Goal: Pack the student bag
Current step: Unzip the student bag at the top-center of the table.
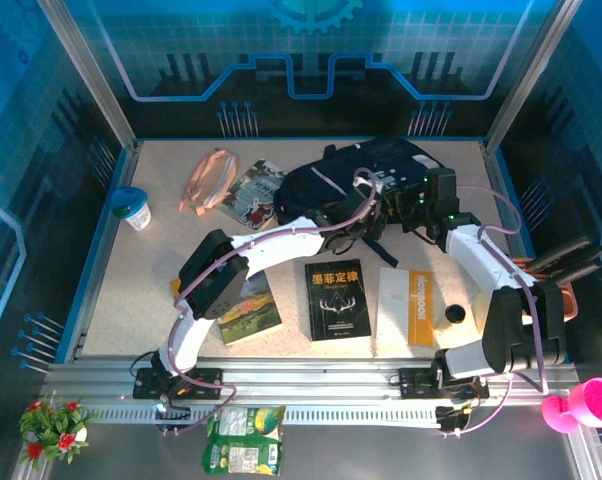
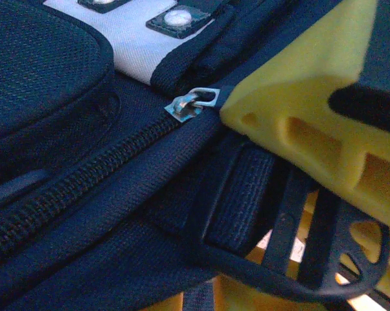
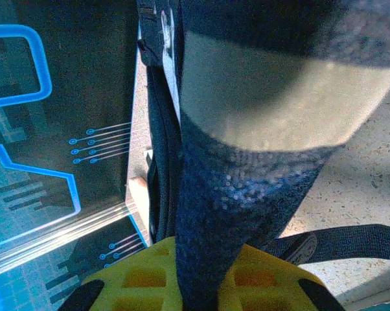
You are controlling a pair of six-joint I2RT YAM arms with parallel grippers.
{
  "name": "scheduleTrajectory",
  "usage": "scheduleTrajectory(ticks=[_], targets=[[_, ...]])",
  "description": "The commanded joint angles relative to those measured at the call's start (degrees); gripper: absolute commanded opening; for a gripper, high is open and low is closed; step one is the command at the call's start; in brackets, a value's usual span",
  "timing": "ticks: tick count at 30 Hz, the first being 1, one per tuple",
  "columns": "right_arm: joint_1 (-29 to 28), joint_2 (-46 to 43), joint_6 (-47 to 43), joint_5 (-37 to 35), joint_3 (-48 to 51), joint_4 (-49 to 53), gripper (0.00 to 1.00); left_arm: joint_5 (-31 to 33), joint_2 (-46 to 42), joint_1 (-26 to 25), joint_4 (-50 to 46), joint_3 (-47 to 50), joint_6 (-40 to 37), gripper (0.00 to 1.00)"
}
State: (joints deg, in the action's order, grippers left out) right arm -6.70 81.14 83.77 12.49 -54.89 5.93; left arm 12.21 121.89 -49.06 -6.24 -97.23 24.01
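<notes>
Navy fabric filled the far middle of the desk [image 1: 146, 290], where the student bag [image 1: 331, 180] lay slumped with dark straps trailing toward the near edge. Both arms reached out to it.

The left tool [image 1: 376, 210] sat on the bag's near side. From the left wrist, one yellow finger [image 2: 298, 91] lay over the cloth with its tip just beside a small metal zipper pull [image 2: 194, 103], which sat at the upper end of a run of zipper teeth [image 2: 72, 194]. A white patch [image 2: 140, 42] with two snaps lay beyond the pull. Black webbing ran between the fingers, but I could not tell whether that tool was clamped or slack.

The right tool [image 1: 428, 205] met the bag's right side. From the right wrist, a band of navy cloth rose straight out from between its yellow fingers [image 3: 140, 278], pinched tight there, with a pale stripe across it higher up.

Nearer the arms lay a black book [image 1: 336, 298], a white and orange book [image 1: 406, 305] just right of it, and a green-covered book [image 1: 249, 312] partly under the left arm. A magazine [image 1: 253, 192] and a pink pouch [image 1: 209, 178] lay left of the bag. A blue-lidded cup [image 1: 133, 208] stood near the left edge.
</notes>
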Motion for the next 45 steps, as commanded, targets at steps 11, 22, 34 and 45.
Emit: scheduleTrajectory(ticks=[11,22,34,45], targets=[[-0.1,0.9,3.3,8.5,-3.8,-3.6,0.0,-3.8,-7.3,1.4,6.9,11.0,7.5,0.28],[-0.5,0.7,3.9,9.8,-4.3,-3.8,0.0,-0.9,-3.5,2.7,6.8,7.2,6.6,0.36],[-1.6,0.5,5.2,11.8,-4.1,-4.0,0.0,5.9,1.2,3.5,6.2,1.9,2.4,0.31],[-4.1,0.3,6.6,14.3,-1.8,-4.9,0.0,2.4,2.2,4.1,9.9,0.3,-1.9,0.26]])
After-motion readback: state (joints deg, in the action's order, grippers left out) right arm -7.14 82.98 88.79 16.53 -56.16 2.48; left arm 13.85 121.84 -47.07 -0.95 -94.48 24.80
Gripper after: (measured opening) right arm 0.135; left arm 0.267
